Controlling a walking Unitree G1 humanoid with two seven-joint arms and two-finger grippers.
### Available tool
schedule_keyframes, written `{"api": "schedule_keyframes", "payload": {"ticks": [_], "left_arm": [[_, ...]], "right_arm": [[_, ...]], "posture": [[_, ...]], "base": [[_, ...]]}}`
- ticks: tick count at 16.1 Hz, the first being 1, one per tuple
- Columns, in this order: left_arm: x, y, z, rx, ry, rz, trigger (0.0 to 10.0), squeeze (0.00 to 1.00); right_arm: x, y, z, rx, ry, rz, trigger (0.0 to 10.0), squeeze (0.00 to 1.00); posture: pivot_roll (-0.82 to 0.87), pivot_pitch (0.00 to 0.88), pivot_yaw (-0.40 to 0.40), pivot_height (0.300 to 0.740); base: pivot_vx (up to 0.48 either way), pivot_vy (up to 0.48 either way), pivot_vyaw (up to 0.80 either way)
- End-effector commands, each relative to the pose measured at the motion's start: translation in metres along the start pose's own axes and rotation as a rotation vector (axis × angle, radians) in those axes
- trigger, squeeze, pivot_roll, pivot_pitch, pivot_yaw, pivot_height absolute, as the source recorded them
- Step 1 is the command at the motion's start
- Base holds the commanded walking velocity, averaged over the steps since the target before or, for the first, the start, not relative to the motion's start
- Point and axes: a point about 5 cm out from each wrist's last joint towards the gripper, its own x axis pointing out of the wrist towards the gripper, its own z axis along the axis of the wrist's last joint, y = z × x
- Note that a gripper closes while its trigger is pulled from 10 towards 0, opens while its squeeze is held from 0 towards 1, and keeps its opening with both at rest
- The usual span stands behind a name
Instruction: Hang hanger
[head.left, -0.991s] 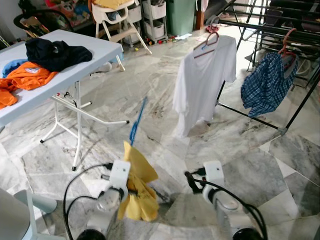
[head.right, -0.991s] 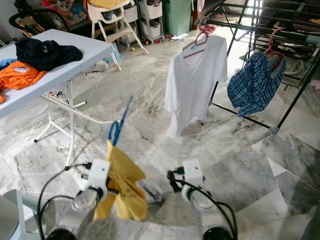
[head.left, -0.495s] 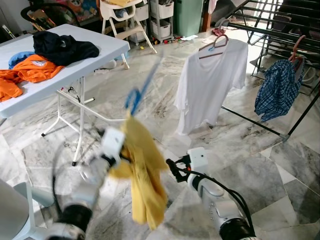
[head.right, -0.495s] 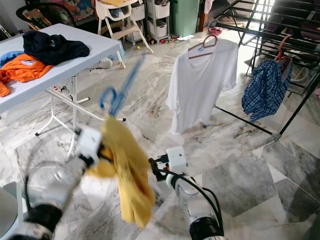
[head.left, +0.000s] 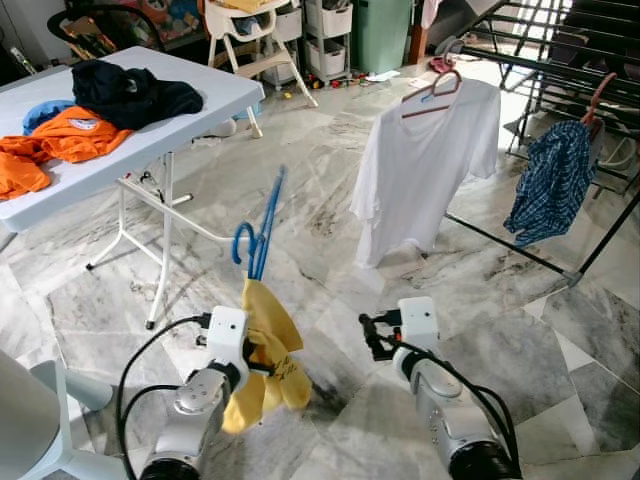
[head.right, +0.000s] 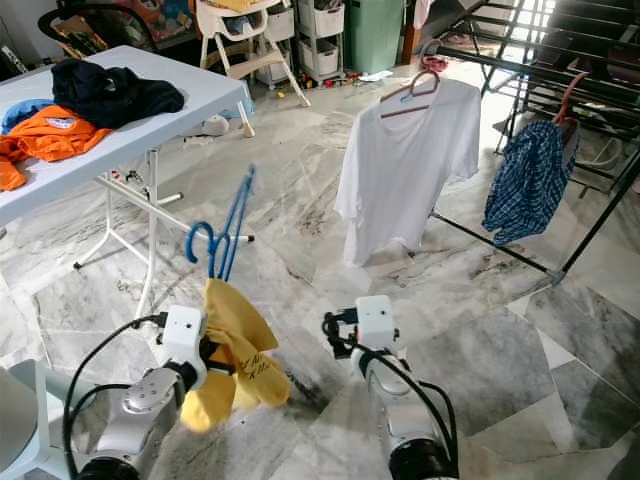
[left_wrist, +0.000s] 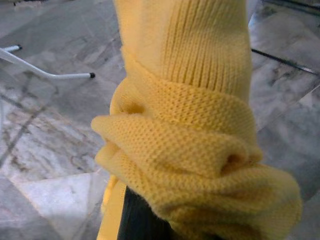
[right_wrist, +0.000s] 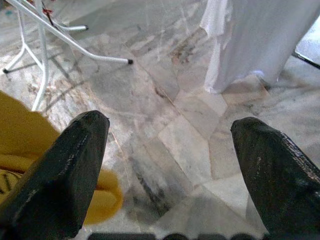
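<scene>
Head stereo pair: we look forward and down from above our two arms, over the marble floor (head.left: 330, 215), sharing the folding table (head.left: 190, 115) at left and the white shirt (head.left: 425, 165) on the drying rack (head.right: 560, 75) ahead. Left wrist view: we face along the fingers, very close against the yellow garment (left_wrist: 195, 150). Right wrist view: we look low across the floor between two spread fingers (right_wrist: 60, 175), sharing the shirt hem and table legs.

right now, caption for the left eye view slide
Left gripper holds a yellow garment on a blue hanger; right gripper open.
</scene>
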Motion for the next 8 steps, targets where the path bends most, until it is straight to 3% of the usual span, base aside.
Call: {"api": "schedule_keyframes", "payload": {"ticks": [1,8], "left_arm": [[0.0025,0.0024,0.0132,-0.006,-0.055,0.002,10.0,0.0],[0.0051,-0.0031,0.0155,-0.016,-0.056,-0.02,10.0,0.0]], "right_arm": [[0.0002,0.0035,0.0045,-0.009,-0.03,0.01,10.0,0.0],[0.0002,0.0092,0.0069,-0.011,-0.05,0.045,10.0,0.0]], "posture": [[-0.08,0.0,0.071,0.74],[-0.09,0.0,0.081,0.74]], "base": [[0.315,0.255,0.0],[0.387,0.278,0.72]]}}
